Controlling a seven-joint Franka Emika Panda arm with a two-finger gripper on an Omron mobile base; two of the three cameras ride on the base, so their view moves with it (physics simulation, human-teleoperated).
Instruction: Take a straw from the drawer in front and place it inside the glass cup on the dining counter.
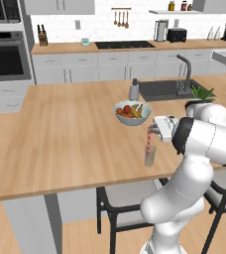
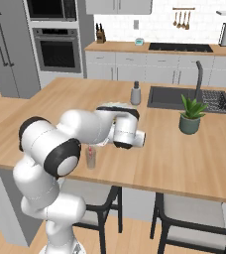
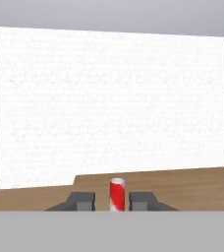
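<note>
Evidently the end effector has its fingers slightly apart beside the straw, standing in the glass cup, at the bowl's five o'clock on the table, apparently to release it.

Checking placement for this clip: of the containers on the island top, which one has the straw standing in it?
The glass cup, the small clear tumbler near the island's front edge. The straw rises from it; the fruit bowl holds fruit, the soap bottle is closed.
</note>
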